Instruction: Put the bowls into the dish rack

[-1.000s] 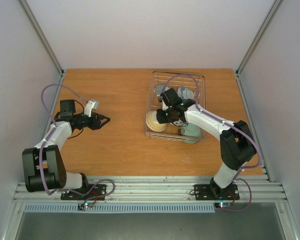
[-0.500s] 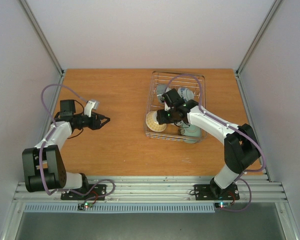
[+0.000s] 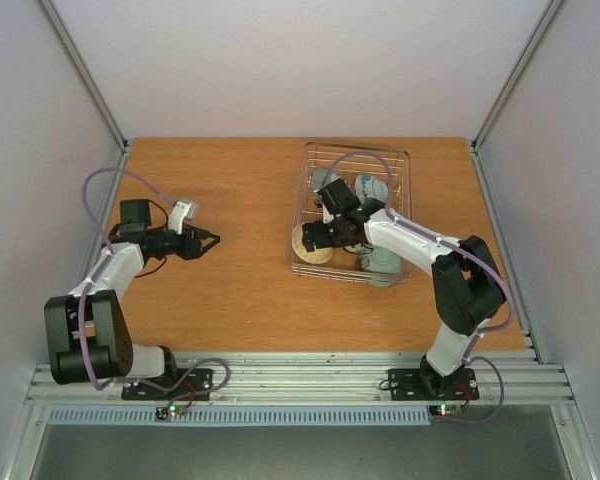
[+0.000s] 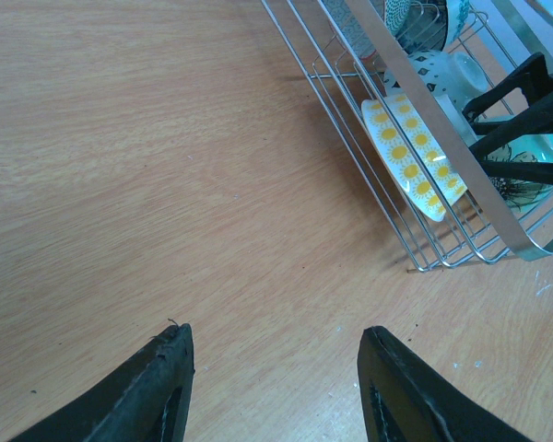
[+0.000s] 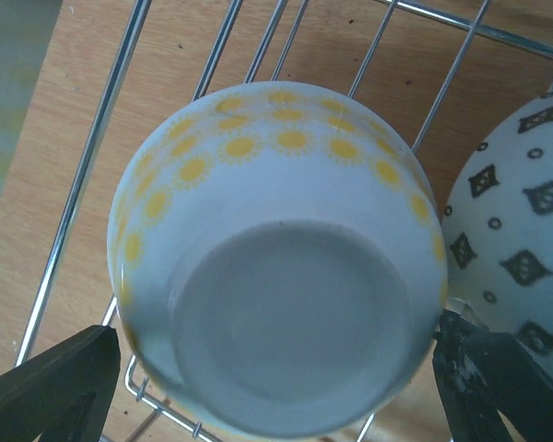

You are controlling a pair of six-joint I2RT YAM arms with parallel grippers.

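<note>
The table is covered in a warm orange-brown wood grain. The dish rack is formed of silvery wire, with a glossy grey rim. Inside it, a sun-dotted bowl is seen to be white, ringed with rows of yellow sun-like dots, its base left plain pale grey. Beside it, a diamond-patterned bowl is white and scattered with dark diamond motifs and small rings. A teal bowl with dark markings is glimpsed from the left wrist. The left gripper and right gripper are finished in black. The left arm and right arm are coloured white with black joints, and purple cables are looped along them.
</note>
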